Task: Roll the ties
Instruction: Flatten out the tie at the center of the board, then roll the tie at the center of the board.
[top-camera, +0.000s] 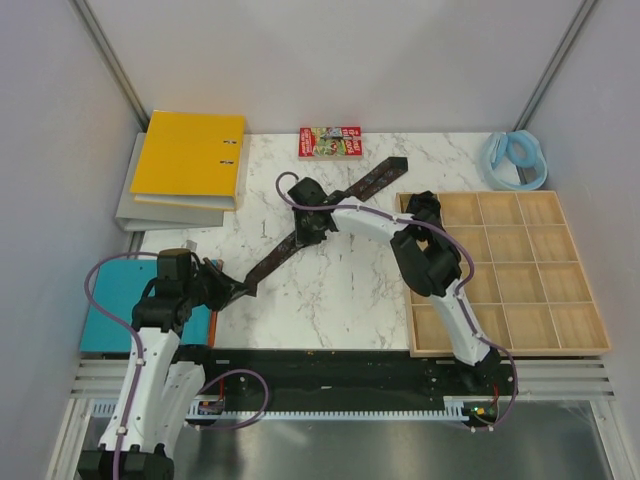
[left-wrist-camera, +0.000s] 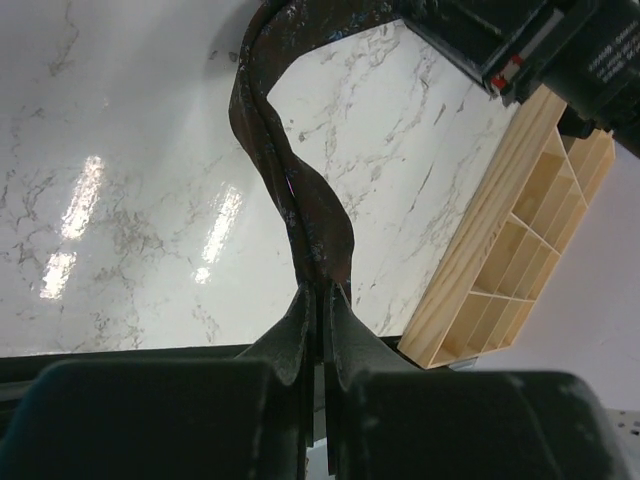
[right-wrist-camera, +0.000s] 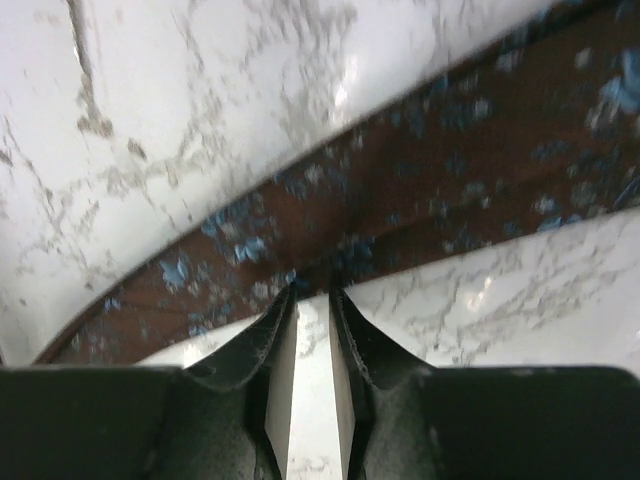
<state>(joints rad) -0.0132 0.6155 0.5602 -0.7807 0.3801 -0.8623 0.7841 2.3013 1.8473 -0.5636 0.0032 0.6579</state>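
One dark brown tie (top-camera: 375, 180) with a faint blue pattern runs diagonally across the marble table, from its wide end at the back centre to its narrow end at the front left. My left gripper (top-camera: 238, 288) is shut on the narrow end, and its wrist view shows the tie (left-wrist-camera: 300, 200) twisting away from the shut jaws (left-wrist-camera: 322, 290). My right gripper (top-camera: 305, 228) is at the tie's middle. In its wrist view the nearly closed fingertips (right-wrist-camera: 310, 290) are at the edge of the tie (right-wrist-camera: 400, 190). The right arm (left-wrist-camera: 520, 50) shows at the top of the left wrist view.
A wooden compartment tray (top-camera: 500, 270) lies at the right and also shows in the left wrist view (left-wrist-camera: 500, 260). A yellow binder (top-camera: 190, 165) on a grey one is at the back left. A red booklet (top-camera: 329, 141), a pale blue band (top-camera: 515, 160) and a teal object (top-camera: 110, 300) are there too.
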